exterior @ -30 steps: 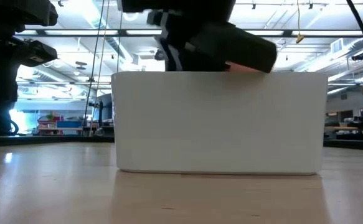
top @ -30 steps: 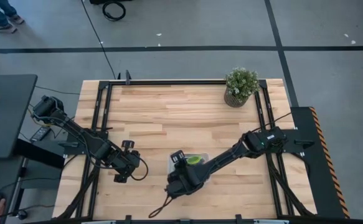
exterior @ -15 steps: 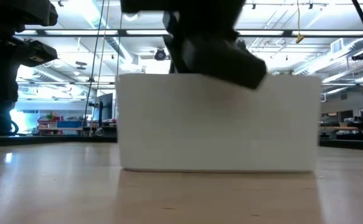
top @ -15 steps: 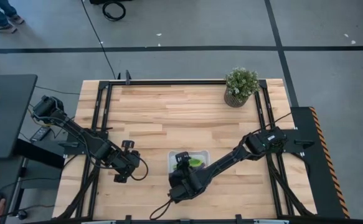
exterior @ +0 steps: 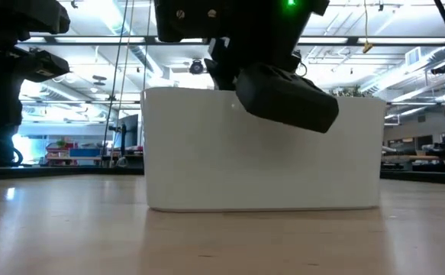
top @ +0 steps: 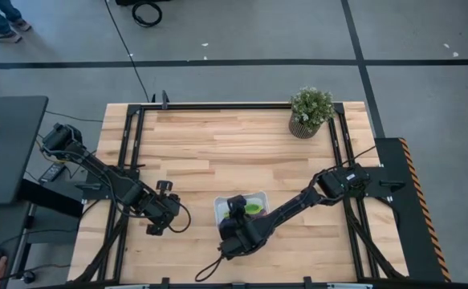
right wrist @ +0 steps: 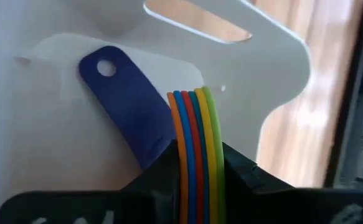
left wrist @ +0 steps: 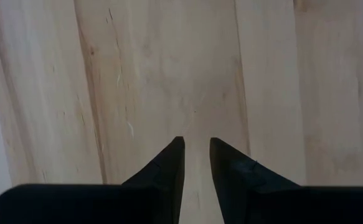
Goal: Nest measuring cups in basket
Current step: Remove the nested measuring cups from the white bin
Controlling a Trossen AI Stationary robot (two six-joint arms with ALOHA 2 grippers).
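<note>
Since the right gripper (right wrist: 193, 163) has its jaws pinched on a stack of cup handles (right wrist: 194, 134), orange, blue, red, teal, yellow and green, six are nested, held inside the white basket (right wrist: 281, 68). A seventh, navy handle (right wrist: 131, 106) lies beside them, so it's nearly done. The left gripper (left wrist: 195, 163) hangs narrow and empty over bare table (left wrist: 137, 74).

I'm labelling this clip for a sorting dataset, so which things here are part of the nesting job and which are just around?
Part of the job:
- measuring cups, stacked handles clamped by the right gripper
- navy cup handle beside them
- white basket

Just around:
- potted plant at the far corner of the table
- left gripper, idle over bare wood
</note>
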